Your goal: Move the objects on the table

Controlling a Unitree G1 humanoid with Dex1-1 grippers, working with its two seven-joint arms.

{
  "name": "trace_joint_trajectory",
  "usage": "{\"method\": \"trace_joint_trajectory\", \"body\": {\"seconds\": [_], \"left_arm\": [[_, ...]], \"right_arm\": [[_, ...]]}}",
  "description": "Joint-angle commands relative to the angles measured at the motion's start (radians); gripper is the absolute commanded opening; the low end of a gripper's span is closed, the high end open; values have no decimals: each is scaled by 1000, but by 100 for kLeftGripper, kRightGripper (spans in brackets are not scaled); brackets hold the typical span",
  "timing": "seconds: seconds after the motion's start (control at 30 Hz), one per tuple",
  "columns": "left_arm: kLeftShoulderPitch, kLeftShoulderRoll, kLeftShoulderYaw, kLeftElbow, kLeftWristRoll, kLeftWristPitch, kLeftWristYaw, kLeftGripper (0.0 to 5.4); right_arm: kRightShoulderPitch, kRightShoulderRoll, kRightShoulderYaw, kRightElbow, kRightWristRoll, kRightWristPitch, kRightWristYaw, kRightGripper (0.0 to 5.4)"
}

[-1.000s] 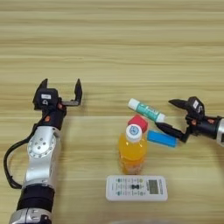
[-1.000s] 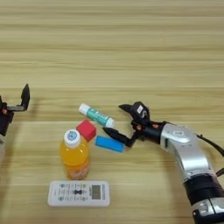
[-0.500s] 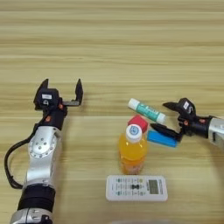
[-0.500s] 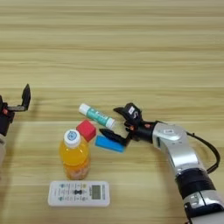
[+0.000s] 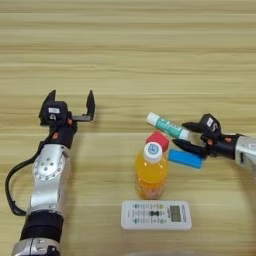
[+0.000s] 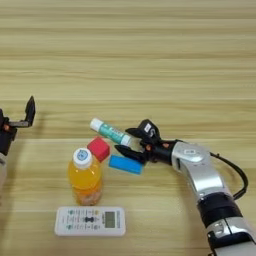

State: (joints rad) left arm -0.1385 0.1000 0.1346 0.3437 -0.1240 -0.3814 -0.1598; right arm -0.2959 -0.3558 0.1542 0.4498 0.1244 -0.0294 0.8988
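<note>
A green-white tube [image 5: 167, 127] lies slanted on the wooden table [image 5: 125, 50]. The red cube [image 5: 159, 139] sits just below it, beside the white cap of the orange juice bottle [image 5: 151, 170]. The flat blue block [image 5: 185, 158] lies to the cube's right, and the white remote [image 5: 156, 215] lies in front of the bottle. My right gripper [image 6: 125, 140] is closing, with the tube's right end between its fingers and the lower finger just above the blue block's top edge. At the left my left gripper [image 5: 70, 102] stands open and holds nothing.
A black cable [image 5: 10, 185] loops beside my left forearm. Another black cable [image 6: 240, 175] runs along my right forearm. The objects form one tight cluster at centre right of the table.
My right gripper has moved left, from beside the blue block to around the tube's right end. The left arm and the objects have not moved.
</note>
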Motion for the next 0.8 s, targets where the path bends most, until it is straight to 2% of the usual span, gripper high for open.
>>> {"method": "trace_joint_trajectory", "body": {"seconds": [0.03, 0.3, 0.8], "left_arm": [[-14, 3, -5, 5, 7, -9, -3, 540], [-14, 2, -7, 5, 8, -10, -2, 540], [-9, 3, -5, 1, 1, -10, -9, 540]], "right_arm": [[-21, -2, -1, 3, -8, -1, -1, 260], [-20, -2, -6, -1, -3, -3, -1, 170], [-19, 8, -39, -39, 36, 16, -3, 167]]}}
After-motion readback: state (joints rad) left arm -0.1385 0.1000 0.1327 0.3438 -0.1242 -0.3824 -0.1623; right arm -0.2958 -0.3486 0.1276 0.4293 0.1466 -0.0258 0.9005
